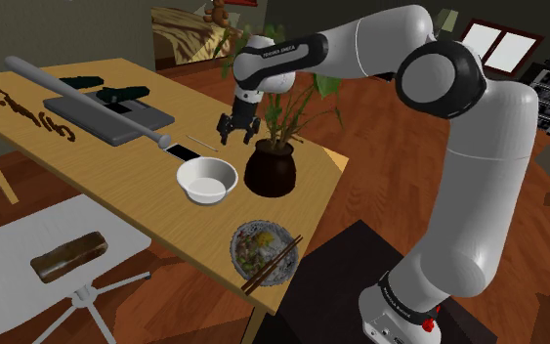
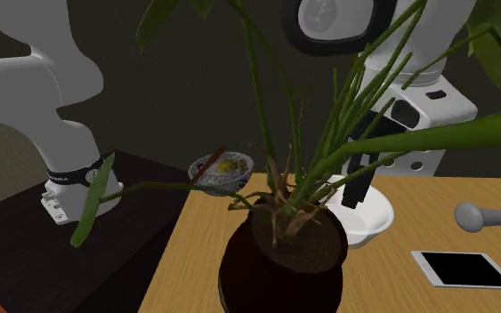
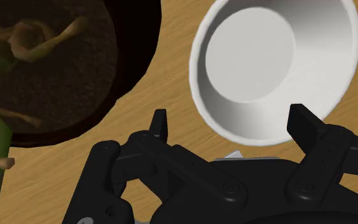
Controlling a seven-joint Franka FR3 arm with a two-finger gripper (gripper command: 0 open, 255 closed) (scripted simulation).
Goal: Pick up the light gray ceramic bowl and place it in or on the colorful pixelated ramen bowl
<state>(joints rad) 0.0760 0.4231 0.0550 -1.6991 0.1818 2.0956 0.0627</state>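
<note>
The claw is open and empty (fingers wide apart). The white bowl sits just beside the plant pot, below the claw; its near rim seems right under it.

The arm has glossy white rounded shells with dark joints; one black link bears white lettering, the base a red spot. The gripper is all black.
</note>
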